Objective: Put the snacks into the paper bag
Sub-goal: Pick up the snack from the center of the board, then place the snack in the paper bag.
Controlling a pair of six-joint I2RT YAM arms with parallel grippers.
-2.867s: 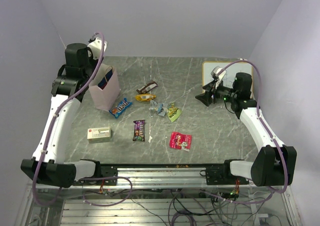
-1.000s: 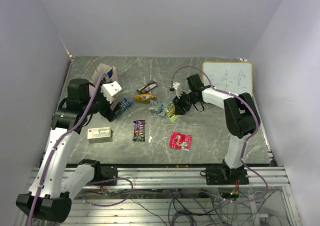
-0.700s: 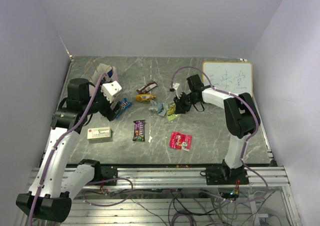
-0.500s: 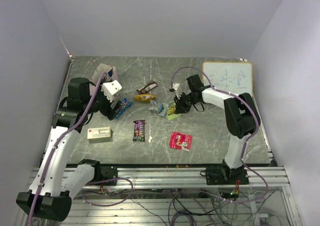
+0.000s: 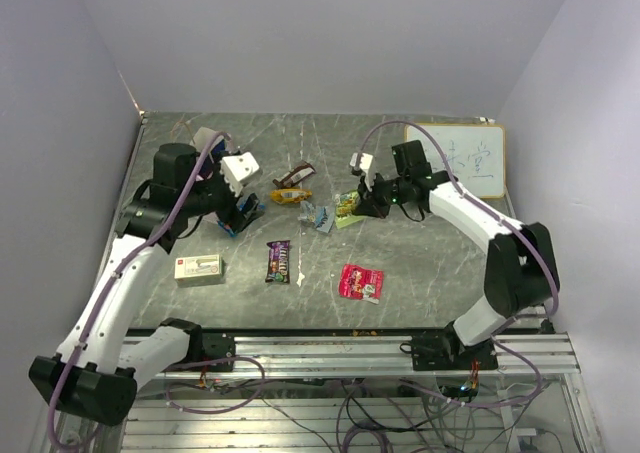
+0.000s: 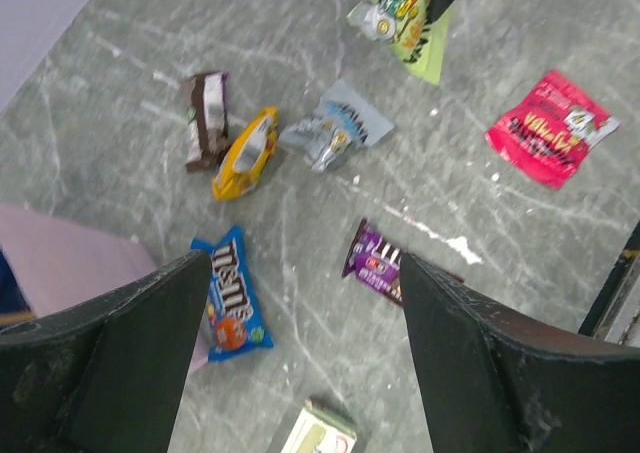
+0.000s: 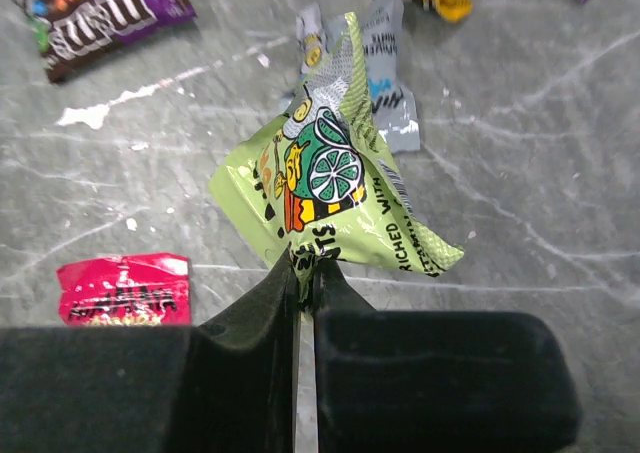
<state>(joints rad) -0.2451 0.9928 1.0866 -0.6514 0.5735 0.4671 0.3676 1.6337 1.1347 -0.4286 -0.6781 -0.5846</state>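
Note:
My right gripper (image 7: 305, 263) is shut on the lower edge of a green snack packet (image 7: 330, 188), which hangs above the table (image 5: 345, 206). My left gripper (image 6: 305, 273) is open and hovers over the table with nothing between its fingers. A blue snack packet (image 6: 230, 298) lies under its left finger, beside the pinkish paper bag (image 6: 60, 268). In the top view my left arm hides most of the bag. Loose snacks lie around: a purple bar (image 5: 279, 261), a red-pink packet (image 5: 360, 281), a yellow one (image 6: 246, 153), a brown one (image 6: 205, 118) and a silver-blue one (image 6: 335, 128).
A pale beige box (image 5: 198, 268) with a red mark lies at the front left of the grey marble table (image 5: 430, 263). A white framed whiteboard (image 5: 470, 158) lies at the back right. Purple walls close in on three sides.
My right gripper has shut on the green packet and lifted it off the table. My left gripper has swung right, away from the bag, to hover over the blue packet.

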